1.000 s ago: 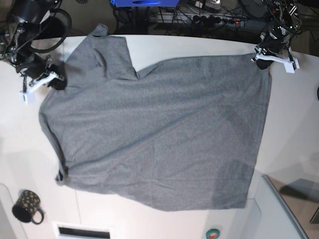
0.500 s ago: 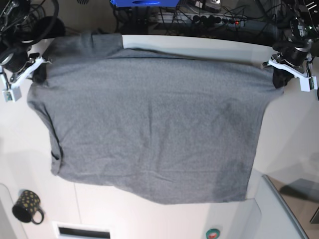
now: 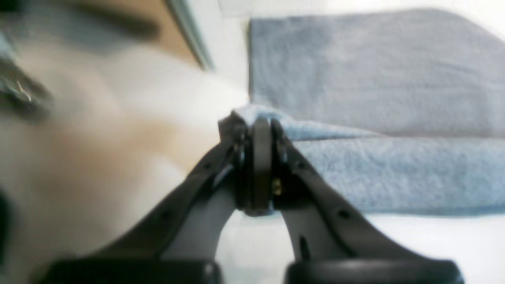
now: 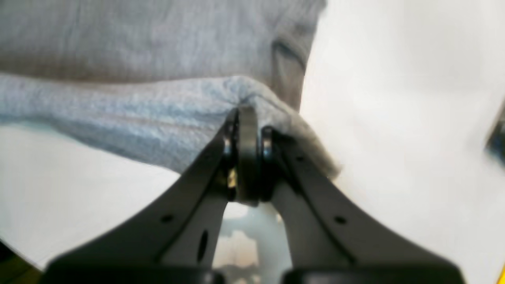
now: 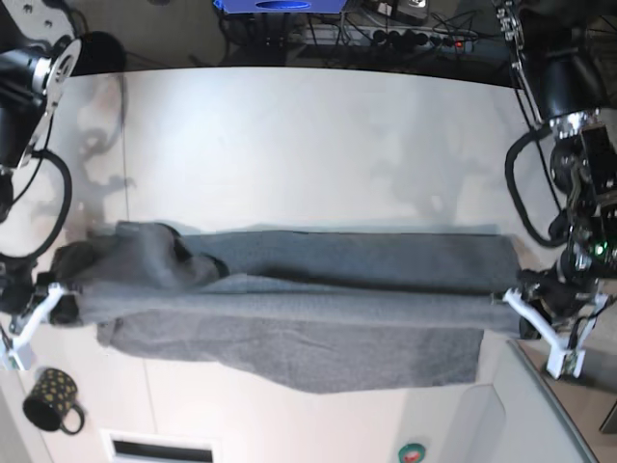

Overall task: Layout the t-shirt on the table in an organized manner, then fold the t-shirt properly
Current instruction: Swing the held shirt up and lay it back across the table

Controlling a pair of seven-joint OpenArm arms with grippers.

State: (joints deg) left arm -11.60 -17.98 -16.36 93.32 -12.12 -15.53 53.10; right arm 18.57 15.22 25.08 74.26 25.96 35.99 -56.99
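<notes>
Across the near half of the table (image 5: 289,145) your t-shirt (image 5: 289,299) lies folded over into a long band. At one end of the shirt your left gripper (image 5: 525,313) is pinched tight on the cloth. At the other end your right gripper (image 5: 48,304) pinches it too. A spotted mug (image 5: 50,400) sits near the right gripper. The left wrist view is blurry, so the held part may be a corner.

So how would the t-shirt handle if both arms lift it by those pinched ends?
The t-shirt probably sags in the middle; it already drapes and bunches between the left gripper and right gripper. Likely light, and unlikely to slip from shut jaws.
</notes>
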